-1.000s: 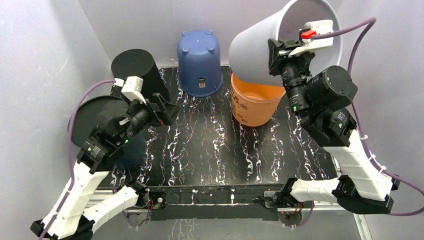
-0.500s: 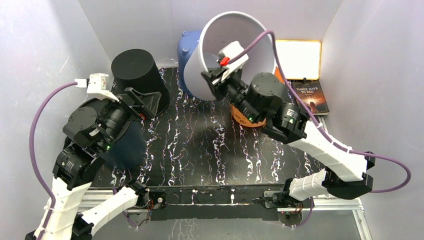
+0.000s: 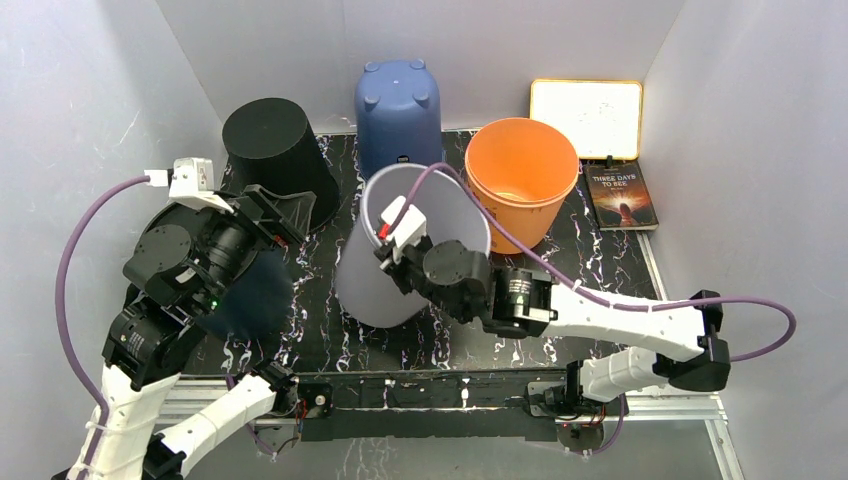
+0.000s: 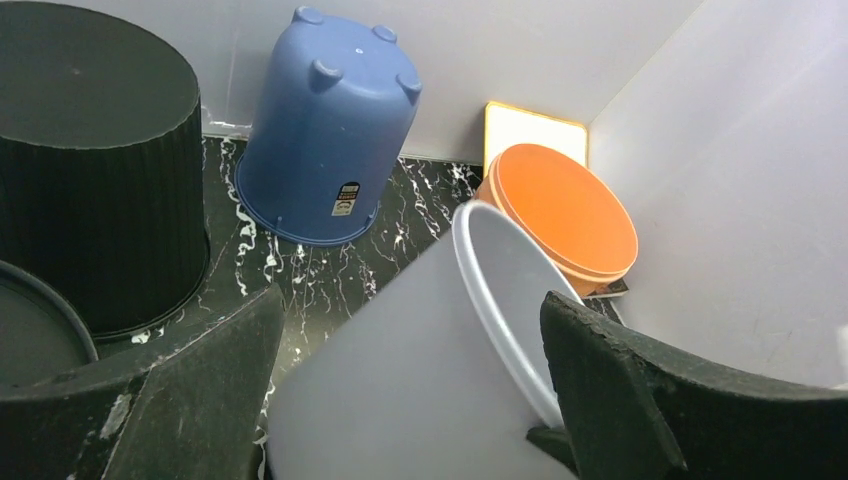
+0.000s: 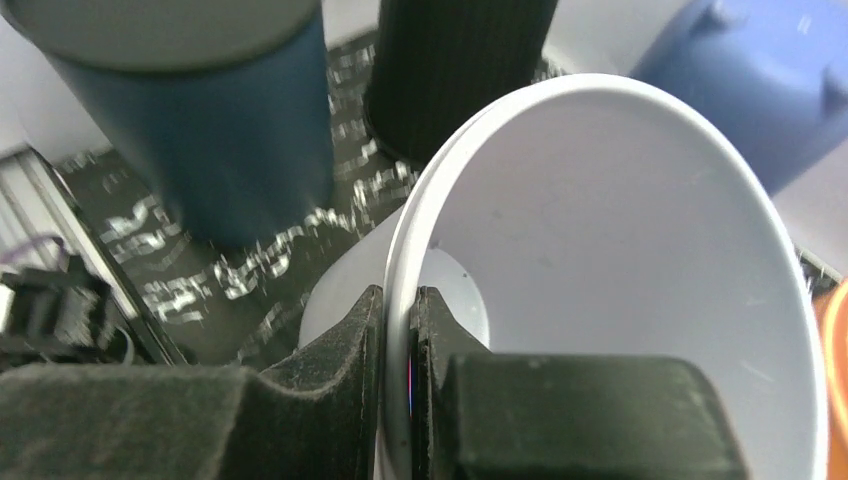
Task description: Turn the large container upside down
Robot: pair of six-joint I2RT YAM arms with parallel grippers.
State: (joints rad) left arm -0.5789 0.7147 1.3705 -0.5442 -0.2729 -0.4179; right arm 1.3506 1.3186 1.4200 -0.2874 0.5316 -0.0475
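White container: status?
Right fingers clamped on white container rim; left fingers open, empty. Container tilted, mouth up, not yet inverted. Dark blue cylinder nearby on left-arm side.

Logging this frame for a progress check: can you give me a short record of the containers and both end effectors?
held item: white container, tilted with its mouth open upward, not yet inverted
right end effector: shut on the white container's rim
left end effector: open, holding nothing
blue container: upside down, back centre
black container: upside down, back left
orange bucket: upright, back right
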